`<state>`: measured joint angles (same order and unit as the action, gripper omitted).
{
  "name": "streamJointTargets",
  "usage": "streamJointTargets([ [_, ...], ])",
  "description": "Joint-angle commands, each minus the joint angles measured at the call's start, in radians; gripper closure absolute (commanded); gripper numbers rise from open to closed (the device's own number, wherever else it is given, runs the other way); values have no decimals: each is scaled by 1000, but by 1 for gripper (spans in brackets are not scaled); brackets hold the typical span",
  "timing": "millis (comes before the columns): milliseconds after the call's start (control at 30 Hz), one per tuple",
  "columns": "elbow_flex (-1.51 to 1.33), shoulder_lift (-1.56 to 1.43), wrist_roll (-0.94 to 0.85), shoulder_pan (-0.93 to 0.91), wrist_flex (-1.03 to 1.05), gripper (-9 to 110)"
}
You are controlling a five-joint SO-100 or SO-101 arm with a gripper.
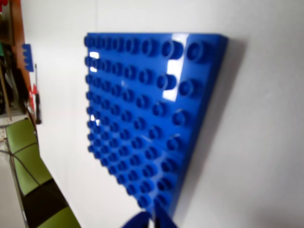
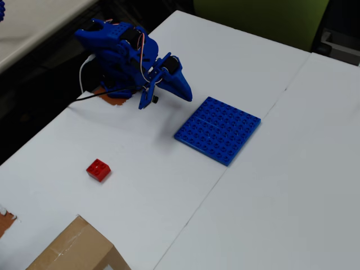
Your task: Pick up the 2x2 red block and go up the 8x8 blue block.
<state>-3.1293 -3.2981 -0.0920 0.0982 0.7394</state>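
The 2x2 red block lies on the white table at the lower left of the overhead view, far from the arm; it is out of the wrist view. The 8x8 blue block lies flat near the table's middle and fills the wrist view. My blue gripper hovers just to the upper left of the plate in the overhead view. In the wrist view its fingertips meet at the bottom edge, shut, with nothing between them.
A cardboard box sits at the bottom left corner. The arm's base stands on an orange patch at the table's left edge. A green chair stands beyond the far edge. A seam runs across the table.
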Motion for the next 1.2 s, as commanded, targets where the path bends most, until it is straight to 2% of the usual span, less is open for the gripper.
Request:
streamJointTargets([
  [0,-6,-11,2,-5,2,101],
  [1167,-6,-11,-23,9,2,101],
])
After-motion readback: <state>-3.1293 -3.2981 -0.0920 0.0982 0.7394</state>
